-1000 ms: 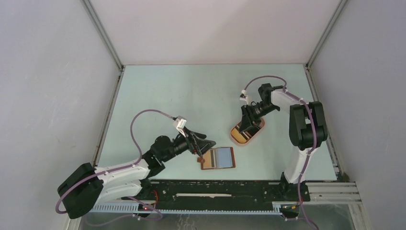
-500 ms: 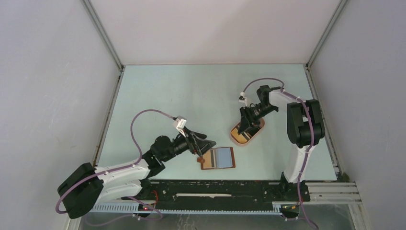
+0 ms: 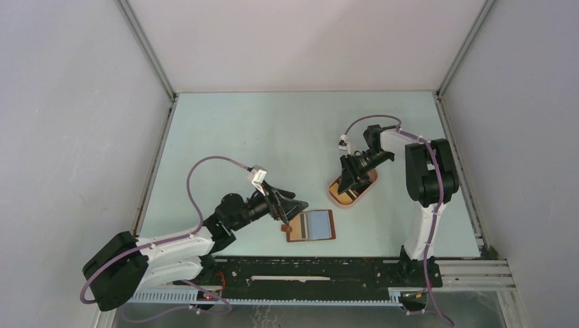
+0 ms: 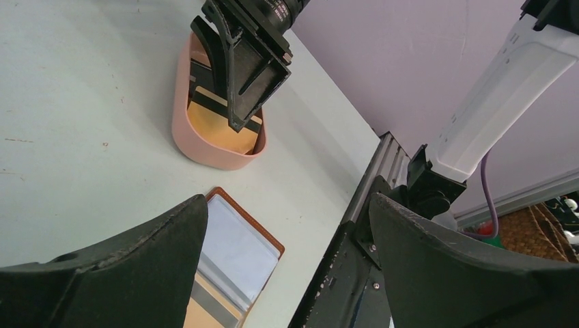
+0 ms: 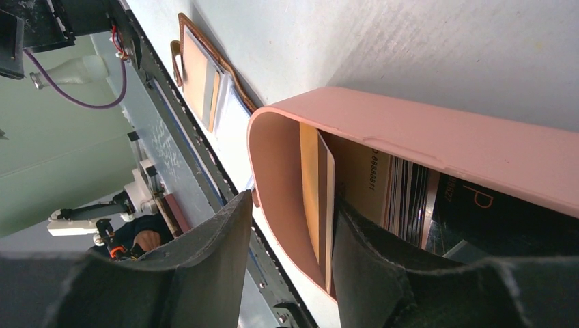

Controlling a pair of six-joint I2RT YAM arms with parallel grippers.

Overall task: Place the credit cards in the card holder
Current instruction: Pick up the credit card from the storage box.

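**Card holder** (image 3: 311,225): reddish-brown leather bifold, lying open and flat with its lining up, close to the near edge of the table (image 3: 273,130), about midway along it. The left half shows a tan card with a dark stripe, the right a pale blue panel.

**Credit cards** (image 3: 349,195): the others gathered in a pink oval tray (image 3: 334,199) right of centre. A yellow-orange card (image 5: 313,191) stands on edge by the tray's end wall, with a black card (image 5: 471,219) deeper in.

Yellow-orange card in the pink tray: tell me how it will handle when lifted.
Probably stiff: the yellow-orange card leans straight, unbowed, against the wall of the pink tray. Likely light, being so thin. Its smooth faces may slip in a loose pinch.
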